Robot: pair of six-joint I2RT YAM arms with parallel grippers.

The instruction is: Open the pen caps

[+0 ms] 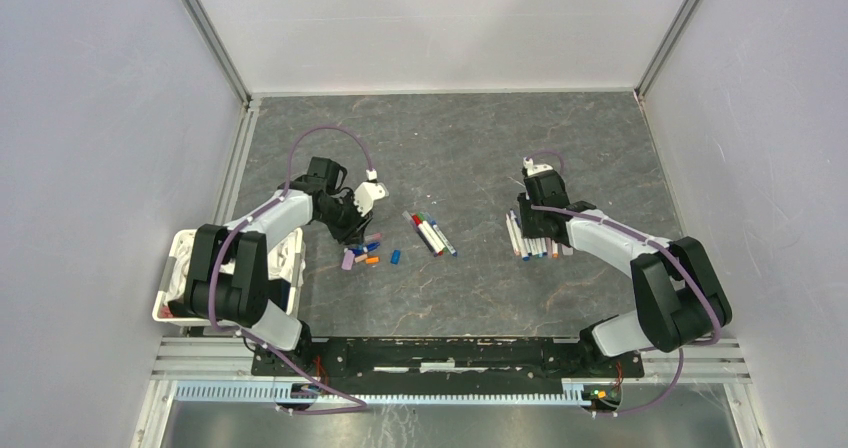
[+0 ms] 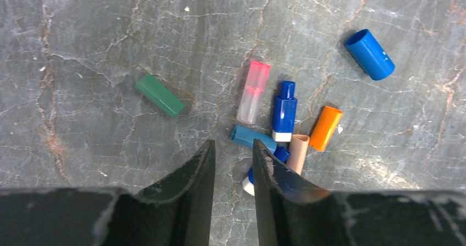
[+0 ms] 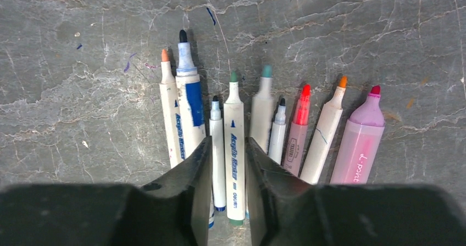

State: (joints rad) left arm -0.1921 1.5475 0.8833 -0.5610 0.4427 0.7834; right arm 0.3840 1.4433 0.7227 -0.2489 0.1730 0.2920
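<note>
My left pincer (image 2: 233, 150) hangs slightly parted and empty over the grey table (image 2: 82, 48), with loose pen caps (image 2: 284, 114) scattered from 10 o'clock to 2 o'clock ahead of it and 1 green cap (image 2: 160, 95) alone at 10. My right pincer (image 3: 228, 147), jaws just as narrowly parted, straddles 2 of 9 uncapped pens (image 3: 187, 108) lying side by side, tips toward 12 o'clock; whether it touches them I cannot tell.

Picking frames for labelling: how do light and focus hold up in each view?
Top view: even, soft light, no glare on the table, but caps are tiny specks. Left wrist: caps sharp, left gripper dark and soft-edged. Right wrist: pens crisp, print readable, right gripper likewise dark.
</note>
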